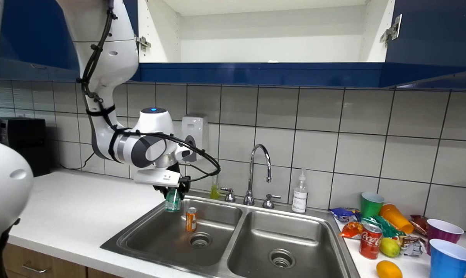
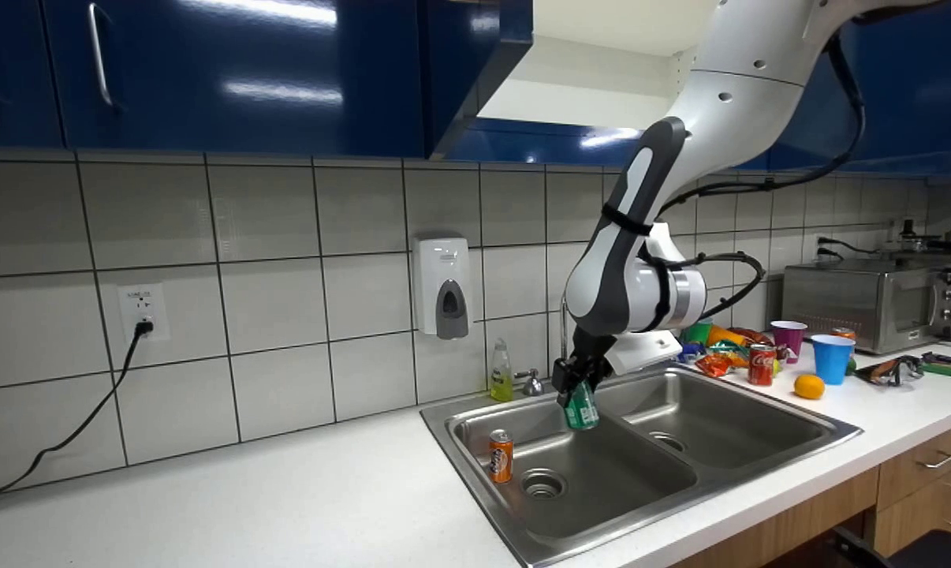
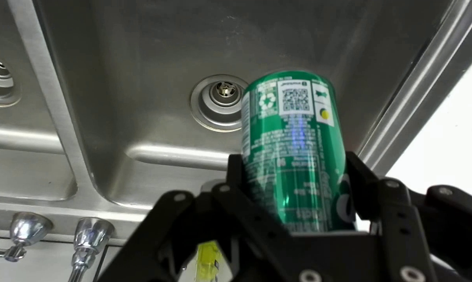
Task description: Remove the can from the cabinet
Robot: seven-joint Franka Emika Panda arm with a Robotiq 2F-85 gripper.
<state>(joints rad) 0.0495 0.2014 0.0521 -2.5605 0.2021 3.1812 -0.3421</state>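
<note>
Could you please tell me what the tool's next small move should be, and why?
Probably lower the green can toward the basin, clear of the orange can: the tool holds the green can over that basin, outside the cabinet, and the orange can stands inside the basin.

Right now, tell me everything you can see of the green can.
The green can looks metallic and glossy, printed with a QR code, a recycling symbol and pale lettering. It is held slightly tilted in the air over the sink, pinched from both sides by the end effector; nothing else appears to touch it. Its upper end is hidden.
</note>
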